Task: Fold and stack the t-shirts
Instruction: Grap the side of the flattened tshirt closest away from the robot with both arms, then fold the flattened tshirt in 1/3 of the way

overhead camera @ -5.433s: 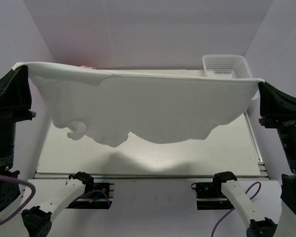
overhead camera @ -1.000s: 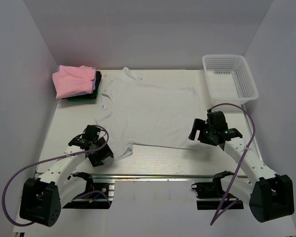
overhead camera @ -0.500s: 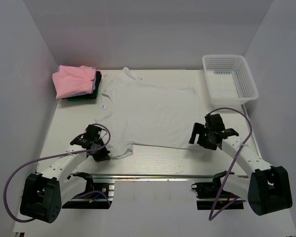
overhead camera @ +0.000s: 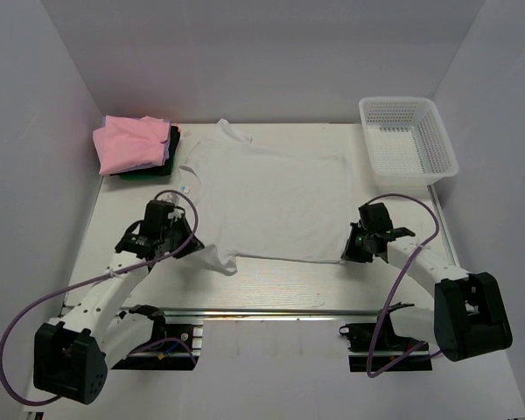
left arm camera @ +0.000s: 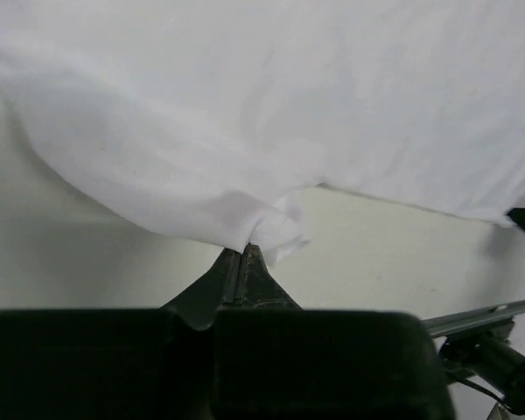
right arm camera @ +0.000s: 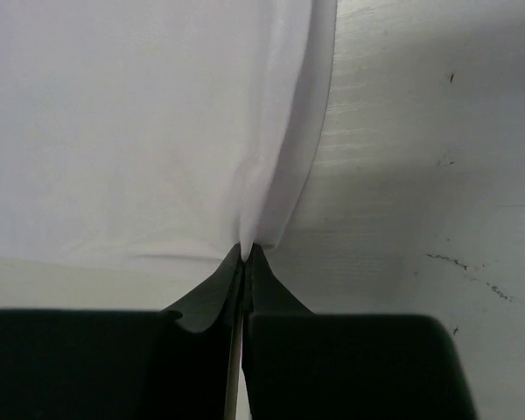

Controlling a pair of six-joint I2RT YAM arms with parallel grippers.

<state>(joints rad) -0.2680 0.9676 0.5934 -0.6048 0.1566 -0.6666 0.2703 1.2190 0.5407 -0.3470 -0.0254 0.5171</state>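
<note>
A plain white t-shirt point(overhead camera: 267, 197) lies spread flat in the middle of the table, collar to the left. My left gripper point(overhead camera: 192, 248) is shut on the near left sleeve, and the cloth point(left arm camera: 245, 114) bunches up at its fingertips point(left arm camera: 243, 252). At the shirt's near right hem corner, my right gripper point(overhead camera: 350, 252) is shut on a pinched fold of the white fabric point(right arm camera: 157, 122), jaws together point(right arm camera: 246, 252). A folded pink t-shirt point(overhead camera: 131, 144) tops a stack of darker green and black ones point(overhead camera: 164, 162) at the back left.
A white plastic mesh basket point(overhead camera: 409, 140) stands at the back right corner. Bare table point(overhead camera: 289, 280) runs along the near edge in front of the shirt, with the metal rail point(overhead camera: 262, 308) just behind the arm bases. White walls close in the sides and back.
Both grippers have shut on the shirt, the left one first. The left gripper has since pulled back and away from the near edge, drawing the sleeve up. The right gripper edged in to the hem corner.
</note>
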